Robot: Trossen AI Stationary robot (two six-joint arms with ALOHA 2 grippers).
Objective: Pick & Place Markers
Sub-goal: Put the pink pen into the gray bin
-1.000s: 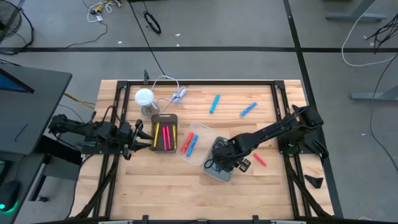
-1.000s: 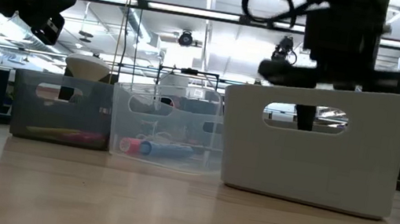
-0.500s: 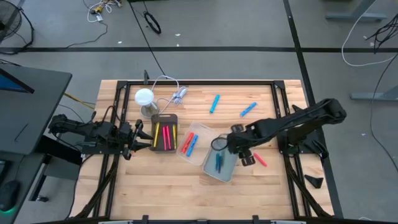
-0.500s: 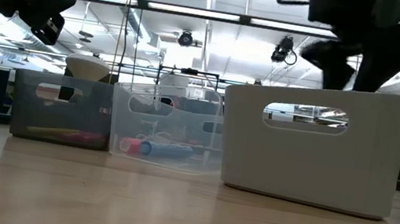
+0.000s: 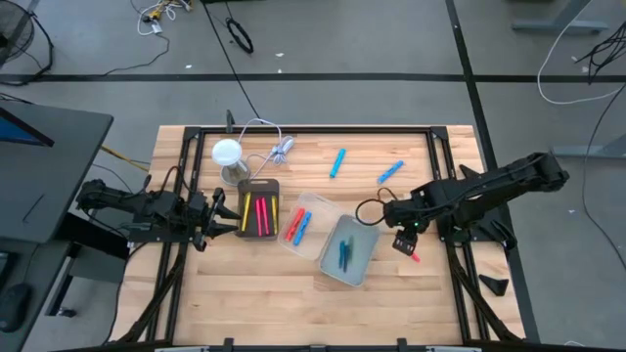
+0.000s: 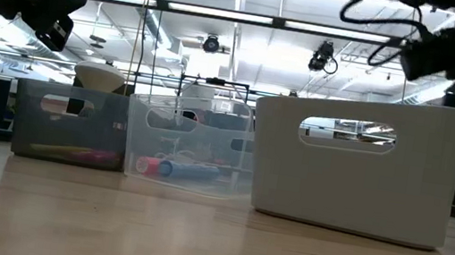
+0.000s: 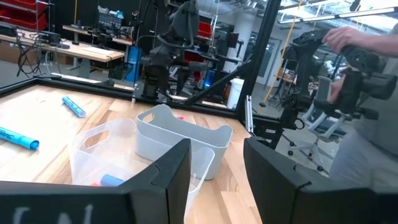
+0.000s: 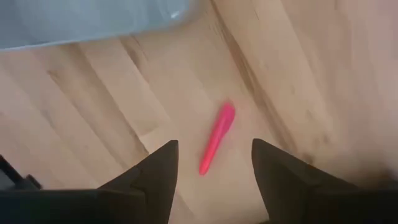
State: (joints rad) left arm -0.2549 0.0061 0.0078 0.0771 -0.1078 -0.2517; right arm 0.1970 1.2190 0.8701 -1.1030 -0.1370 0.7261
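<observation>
One pink marker [image 8: 217, 137] lies flat on the wood right under the right gripper [image 8: 214, 163], between its spread, empty fingers (the left gripper [image 5: 217, 217] waits open, far off), and it might roll or get pushed away if one finger bumps it first.

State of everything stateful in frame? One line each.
Right tool: open, empty, above pink marker lying on table.
Left tool: open, empty, parked at left edge.
Grey bin: upright, blue markers inside.
Clear bin: upright, red and blue markers.
Dark bin: upright, pink and yellow markers.
</observation>
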